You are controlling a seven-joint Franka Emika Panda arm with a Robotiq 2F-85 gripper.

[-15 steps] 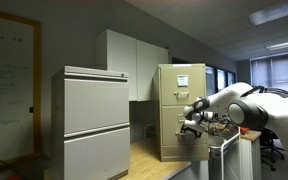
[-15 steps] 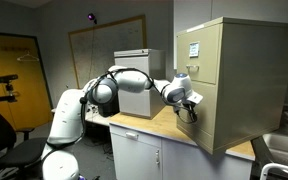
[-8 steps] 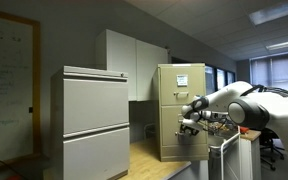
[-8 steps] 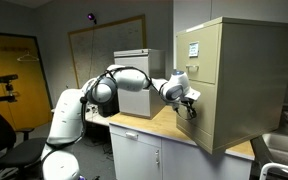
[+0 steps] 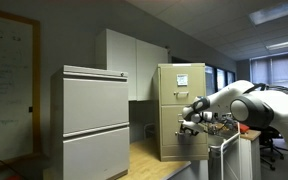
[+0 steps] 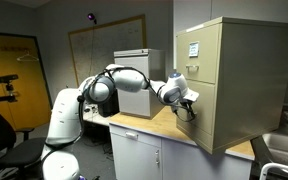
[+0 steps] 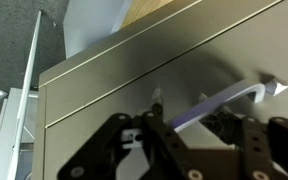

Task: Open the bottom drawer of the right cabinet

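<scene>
Beige metal bottom drawer (image 5: 169,147), plain-fronted

Your worktop (image 6: 156,127) is of light wood; the right cabinet (image 6: 234,80) stands directly on it, upright, close to one end; the pale grey cabinet (image 6: 134,62) stands farther along it; its base you can see.

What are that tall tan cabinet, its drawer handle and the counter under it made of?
The tan cabinet looks like painted sheet metal: flat panels, crisp edges, soft sheen. The drawer handle seems bare polished metal, bright and reflective. The counter looks like wood or laminate; its warm brown tone leaves that open.
</scene>
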